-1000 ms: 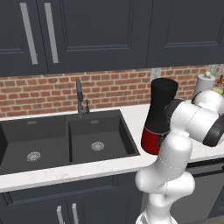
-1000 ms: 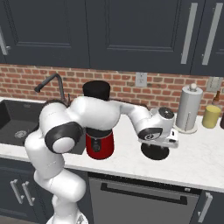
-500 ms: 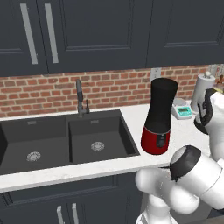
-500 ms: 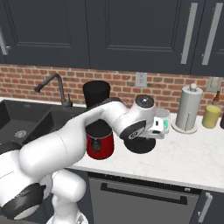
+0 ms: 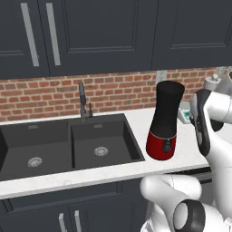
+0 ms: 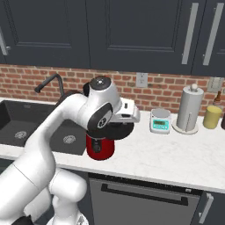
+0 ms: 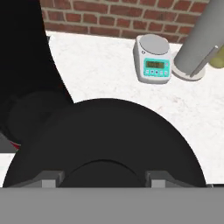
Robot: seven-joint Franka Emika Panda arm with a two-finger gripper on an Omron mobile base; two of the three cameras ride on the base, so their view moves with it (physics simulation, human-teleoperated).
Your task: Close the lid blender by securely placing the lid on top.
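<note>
The end effector (image 7: 103, 175) grips the lid (image 7: 109, 140) above the counter (image 6: 176, 154), just right of the blender (image 5: 165, 120), which stands by the sink (image 5: 68, 145). The lid should be raised level over the jar's mouth, centred, then pressed down.

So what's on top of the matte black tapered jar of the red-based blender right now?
Nothing: the blender jar's mouth is bare in the left base view. The flat black round lid is held by the gripper off to its side.
</note>
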